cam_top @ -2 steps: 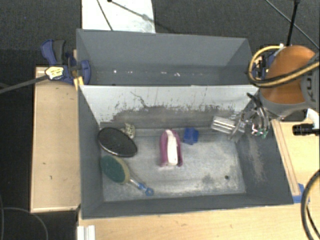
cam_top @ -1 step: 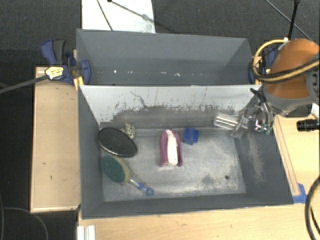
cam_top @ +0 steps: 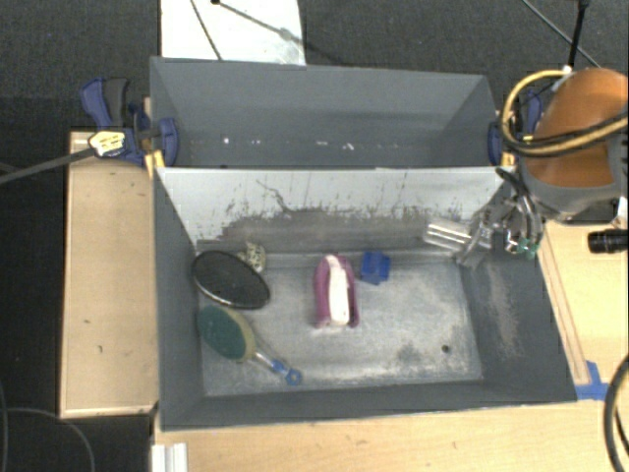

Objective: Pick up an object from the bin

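Right, jaws hang at the bin's (cam_top: 511,332) 2 o'clock wall, slightly parted, empty. Nearest is a small blue block (cam_top: 373,266), just 1 o'clock of the central purple-and-white bottle (cam_top: 334,291). Block is likely light and rigid; grip its flat sides. Bottle is probably slick.

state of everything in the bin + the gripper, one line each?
gripper: at the back right corner, clear of all the things
black oval disc: lying flat, back left
small beige piece: by the disc's back edge; contact unclear
green round brush: lying flat, front left, handle towards the front
purple-and-white piece: lying down, middle
blue block: on the floor, just right of the purple-and-white piece
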